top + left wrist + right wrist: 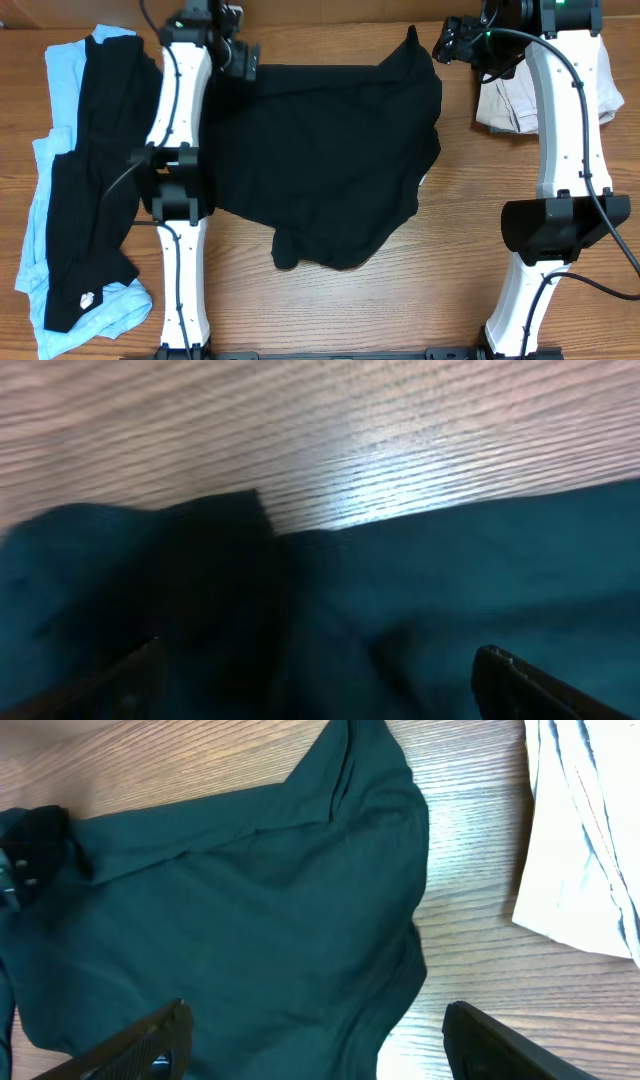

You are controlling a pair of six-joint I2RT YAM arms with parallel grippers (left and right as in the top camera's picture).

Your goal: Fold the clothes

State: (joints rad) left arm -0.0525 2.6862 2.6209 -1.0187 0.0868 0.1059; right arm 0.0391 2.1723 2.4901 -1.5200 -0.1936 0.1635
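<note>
A black short-sleeved garment [330, 160] lies spread and crumpled in the middle of the table. It fills the lower part of the left wrist view [400, 610] and most of the right wrist view [230, 910]. My left gripper [243, 62] is open, low over the garment's far left corner [315, 680]. My right gripper [450, 45] is open above the garment's far right edge [315, 1040], apart from it. More clothes lie at the left: a black piece [95, 180] with a small white label [87, 297] on light blue fabric [60, 75].
A folded beige and white garment [515, 105] lies at the far right under the right arm; it also shows in the right wrist view [585, 830]. Bare wooden table [450, 250] surrounds the black garment at front and right.
</note>
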